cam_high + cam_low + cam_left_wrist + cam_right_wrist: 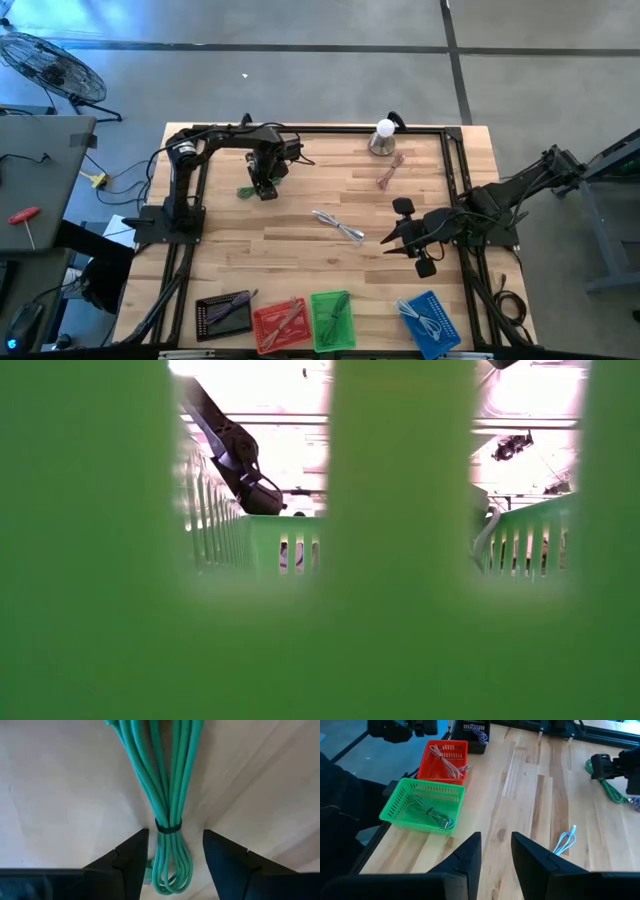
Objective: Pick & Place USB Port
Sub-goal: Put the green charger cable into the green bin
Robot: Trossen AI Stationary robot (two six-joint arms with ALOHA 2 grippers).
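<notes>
Wooden butcher-block table point(300, 270): left gripper point(175, 855), fingers apart, straddles the coiled green cable point(167, 795) to grasp it; right gripper point(496, 851) waits, fingers parted.

No legible text, label, brand, number or sign was visible in any view. The baskets, the cables, the arms and the worktop point(300, 260) carried no readable markings.
</notes>
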